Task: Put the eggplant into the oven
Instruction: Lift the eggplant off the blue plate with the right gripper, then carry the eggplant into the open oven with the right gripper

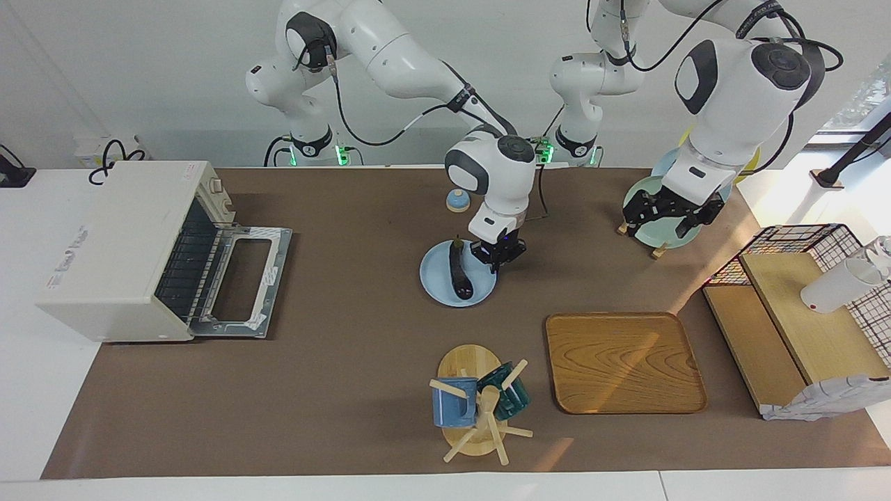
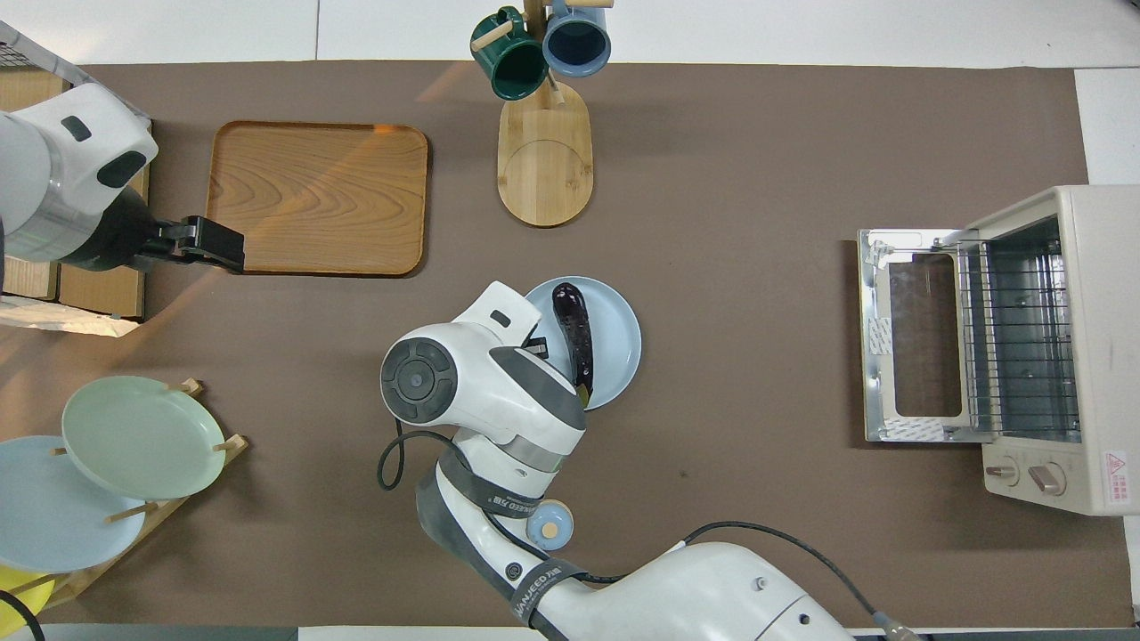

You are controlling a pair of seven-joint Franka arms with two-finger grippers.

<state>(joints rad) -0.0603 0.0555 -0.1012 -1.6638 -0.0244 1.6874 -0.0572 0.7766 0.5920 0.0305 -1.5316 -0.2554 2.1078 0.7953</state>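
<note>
The dark purple eggplant (image 1: 459, 270) lies on a light blue plate (image 1: 437, 287) in the middle of the table; it also shows in the overhead view (image 2: 574, 331), with the plate (image 2: 616, 343) under it. My right gripper (image 1: 498, 255) hangs low at the plate's edge, beside the eggplant on the side toward the left arm's end. In the overhead view the hand covers it. The cream-white oven (image 1: 115, 250) stands at the right arm's end with its door (image 1: 243, 282) dropped open and its wire rack (image 2: 1015, 334) bare. My left gripper (image 1: 667, 217) waits, open and empty, high up near the wooden tray.
A wooden tray (image 1: 623, 362) and a mug tree (image 1: 473, 403) with a blue and a green mug stand farther from the robots than the plate. A rack of plates (image 2: 142, 436) and a wire-and-wood shelf (image 1: 793, 327) stand at the left arm's end. A small blue knob-topped object (image 1: 456, 200) sits nearer to the robots.
</note>
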